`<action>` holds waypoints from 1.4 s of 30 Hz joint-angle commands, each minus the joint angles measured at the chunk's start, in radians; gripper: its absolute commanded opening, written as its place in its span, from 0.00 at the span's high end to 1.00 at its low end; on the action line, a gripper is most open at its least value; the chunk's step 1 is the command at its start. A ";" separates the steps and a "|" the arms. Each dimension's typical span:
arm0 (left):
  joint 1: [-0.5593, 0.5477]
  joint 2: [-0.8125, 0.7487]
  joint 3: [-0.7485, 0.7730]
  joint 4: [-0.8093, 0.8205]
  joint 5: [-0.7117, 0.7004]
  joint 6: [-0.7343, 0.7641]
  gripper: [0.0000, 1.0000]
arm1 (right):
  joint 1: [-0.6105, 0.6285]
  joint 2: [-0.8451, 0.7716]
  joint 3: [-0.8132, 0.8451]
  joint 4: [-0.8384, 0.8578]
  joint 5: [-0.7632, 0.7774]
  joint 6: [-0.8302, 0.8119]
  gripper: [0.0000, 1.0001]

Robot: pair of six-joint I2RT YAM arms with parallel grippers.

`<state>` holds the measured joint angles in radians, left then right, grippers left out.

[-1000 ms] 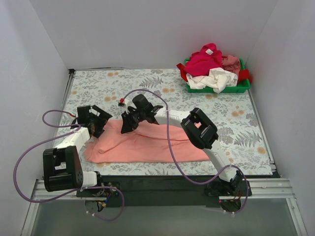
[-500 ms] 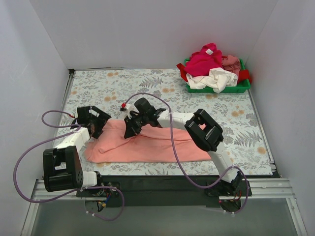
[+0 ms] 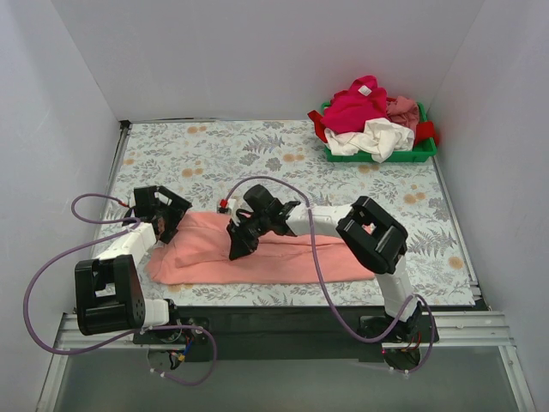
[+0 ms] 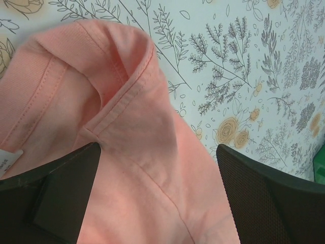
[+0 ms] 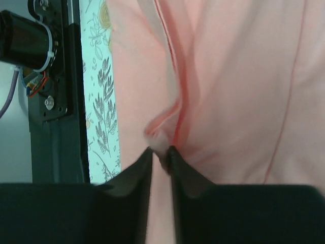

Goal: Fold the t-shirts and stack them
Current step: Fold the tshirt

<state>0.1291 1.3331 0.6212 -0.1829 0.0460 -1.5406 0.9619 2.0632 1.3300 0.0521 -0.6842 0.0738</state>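
Lying flat along the near edge of the floral-printed table (image 3: pixel 214 146), the soft salmon-pink cloth t-shirt (image 3: pixel 283 257) is pinched at a small fold by the right gripper (image 5: pixel 161 151); the left gripper (image 4: pixel 158 195) hangs spread over its left end. Far right, a green plastic tray (image 3: pixel 403 156) holds crumpled magenta, white and red shirts (image 3: pixel 356 107).

Bright, even, diffuse light fills all 3 views, bounced by white walls (image 3: pixel 257 60); shadows on the table (image 3: pixel 171 146) are soft and faint. The overhead view is sharp. Stitching on the salmon-pink t-shirt (image 4: pixel 137 152) is crisp in the left wrist view; the right gripper's fingers (image 5: pixel 134 175) are dark and blurred.
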 commanded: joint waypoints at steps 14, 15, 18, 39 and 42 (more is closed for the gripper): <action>0.007 -0.074 0.005 -0.038 -0.031 0.004 0.02 | 0.028 -0.290 -0.215 -0.012 0.196 -0.023 0.12; 0.007 -0.084 0.006 -0.043 -0.032 -0.007 0.02 | 0.012 -0.302 -0.216 -0.026 0.272 -0.002 0.08; 0.007 -0.138 0.026 -0.073 -0.031 -0.035 0.02 | -0.035 -0.360 -0.239 -0.049 0.380 0.099 0.02; -0.249 0.013 -0.037 -0.024 0.040 -0.136 0.02 | -0.554 -0.598 -0.689 -0.080 0.336 0.305 0.02; -0.249 0.200 0.073 0.002 0.032 -0.124 0.02 | -0.555 -0.610 -0.703 -0.087 0.357 0.293 0.02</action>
<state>-0.1162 1.3823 0.6262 -0.2146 0.1314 -1.6825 0.4061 1.4483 0.6559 -0.0036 -0.3027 0.3748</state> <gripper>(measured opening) 0.982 0.984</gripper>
